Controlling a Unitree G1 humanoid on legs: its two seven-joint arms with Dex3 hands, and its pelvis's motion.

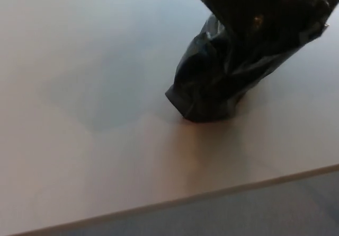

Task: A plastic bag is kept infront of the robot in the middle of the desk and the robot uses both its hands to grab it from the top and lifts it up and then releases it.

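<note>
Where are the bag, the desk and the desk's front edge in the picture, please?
bag [228,82], head view, on its crumpled black lower part.
desk [90,87], head view, on the bare top left of the bag.
desk edge [212,194], head view, on the pale strip along the front.

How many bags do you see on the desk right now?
1. The black plastic bag stands right of centre on the desk, its top cut off by the picture's upper edge. Nothing else shows.

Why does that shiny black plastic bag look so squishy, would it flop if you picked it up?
Probably yes. The shiny black plastic bag is crumpled and folded, so it looks floppy, not stiff. It leans on the pale desk, so it may slump or tip. Its glossy skin could be slippery.
</note>
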